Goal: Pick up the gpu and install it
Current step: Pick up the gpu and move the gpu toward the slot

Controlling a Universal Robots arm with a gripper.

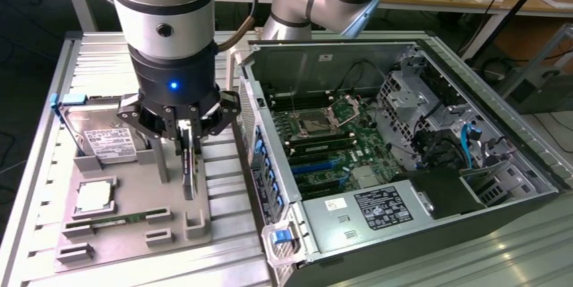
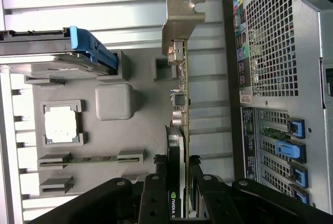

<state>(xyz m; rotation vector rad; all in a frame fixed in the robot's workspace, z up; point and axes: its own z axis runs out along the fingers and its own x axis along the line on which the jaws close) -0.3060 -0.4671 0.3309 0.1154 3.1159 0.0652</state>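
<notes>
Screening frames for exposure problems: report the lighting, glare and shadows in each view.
Exterior view: even light, sheen on the silver arm, a blue light glowing above the claw, the inside of the computer case dim toward the exterior view's right. Wrist view: the slatted table nearly washed out, the claw dark around the evenly lit gpu.

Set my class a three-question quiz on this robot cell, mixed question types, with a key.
1. True or false: the gripper is shut on the gpu, which stands on edge.
2. What lies in the gray tray beside the processor? A) RAM stick B) screwdriver C) fan
3. Fill in: the computer case lies ___, motherboard showing.
Key: 1 true; 2 A; 3 open.
</notes>
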